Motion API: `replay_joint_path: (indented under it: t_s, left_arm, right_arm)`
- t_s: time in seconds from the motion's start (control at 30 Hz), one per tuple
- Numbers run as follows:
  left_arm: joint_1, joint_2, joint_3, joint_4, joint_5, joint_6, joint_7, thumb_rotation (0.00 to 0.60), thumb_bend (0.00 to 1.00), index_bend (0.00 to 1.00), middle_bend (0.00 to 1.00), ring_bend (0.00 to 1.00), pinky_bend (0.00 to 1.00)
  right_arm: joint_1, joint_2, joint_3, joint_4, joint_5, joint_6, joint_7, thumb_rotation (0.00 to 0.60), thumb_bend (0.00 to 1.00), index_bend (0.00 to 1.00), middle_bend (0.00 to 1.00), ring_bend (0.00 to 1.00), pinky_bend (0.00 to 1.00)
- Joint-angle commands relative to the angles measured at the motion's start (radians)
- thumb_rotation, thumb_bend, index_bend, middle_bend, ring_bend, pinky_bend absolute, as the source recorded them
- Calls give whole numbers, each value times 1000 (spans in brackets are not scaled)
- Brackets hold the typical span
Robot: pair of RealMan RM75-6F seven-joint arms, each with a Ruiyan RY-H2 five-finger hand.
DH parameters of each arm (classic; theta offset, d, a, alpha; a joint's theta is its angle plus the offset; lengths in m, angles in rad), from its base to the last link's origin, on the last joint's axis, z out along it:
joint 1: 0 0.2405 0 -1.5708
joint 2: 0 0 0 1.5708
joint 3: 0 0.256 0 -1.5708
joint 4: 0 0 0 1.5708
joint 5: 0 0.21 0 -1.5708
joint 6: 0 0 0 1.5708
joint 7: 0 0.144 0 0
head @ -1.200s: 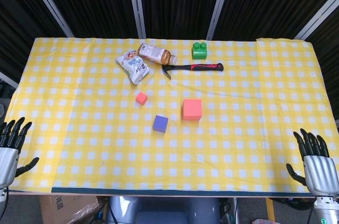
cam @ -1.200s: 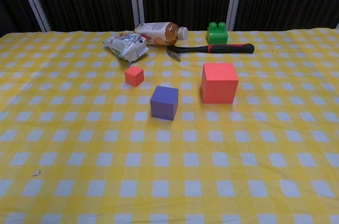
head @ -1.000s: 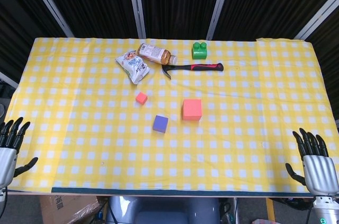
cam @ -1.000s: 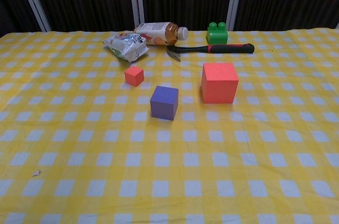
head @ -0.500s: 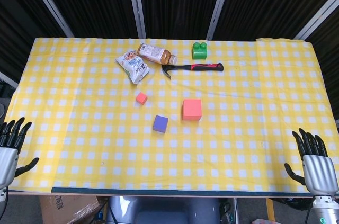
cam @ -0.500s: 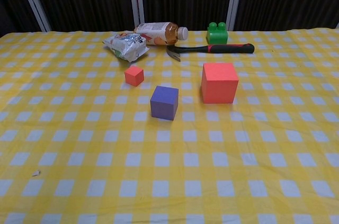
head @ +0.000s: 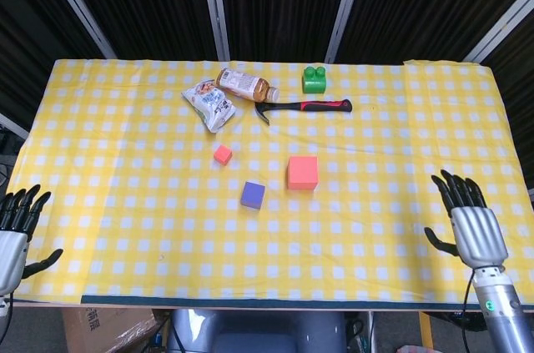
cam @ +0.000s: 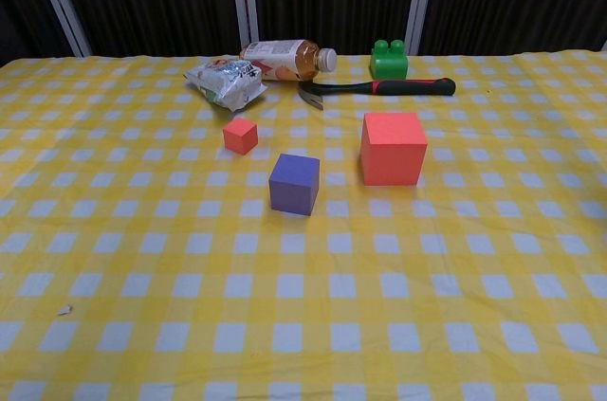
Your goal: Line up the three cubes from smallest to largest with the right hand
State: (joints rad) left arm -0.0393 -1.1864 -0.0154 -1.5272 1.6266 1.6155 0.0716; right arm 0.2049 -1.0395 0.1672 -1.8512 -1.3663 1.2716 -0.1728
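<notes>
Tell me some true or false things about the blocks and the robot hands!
1. The right hand holds a cube. False: it is open, holding nothing, near the table's right edge.
2. The purple cube is bigger than the small red cube. True.
3. The big red cube sits on top of the purple one. False: it stands apart, to its right.
4. The hammer lies beside the green block. True.
5. The left hand touches the bottle. False: it is far off at the near left corner.
</notes>
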Motion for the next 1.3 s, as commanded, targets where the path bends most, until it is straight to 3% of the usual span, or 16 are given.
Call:
replay_joint_path:
  t_s: [0.03,0.33,0.5,0.67,0.97,1.3]
  left_arm:
    - [-1,3,1,-1,-4,-6,-4,600,39,0,0,0,38]
    - [-6,24,-3,-7,-31,-30,-52,600,39,0,0,0,38]
    - [-6,34,-2,-12,-37,-36,-77,600,39,0,0,0,38]
    - [-10,41,1,-15,-48,-55,-87,600,39,0,0,0,38]
    - [-11,52,11,-19,-39,-63,-95,600,39,0,0,0,38]
    - [-16,67,17,-30,-39,-79,-126,600,39,0,0,0,37]
  right_arm:
    - [86,3,58,-66,74,-75,-90,600,362,0,0,0,36]
    - [299,-81,113,-185,240,-255,-291,600,362,1,0,0,36]
    - [437,-139,137,-194,324,-374,-327,600,362,23,0,0,36]
    - [573,-234,131,-187,419,-399,-448,600,362,23,0,0,36]
    - [774,-413,154,-55,676,-378,-533,600,362,137,0,0,36]
    - [883,-523,136,88,757,-354,-529,600,362,234,3,0,14]
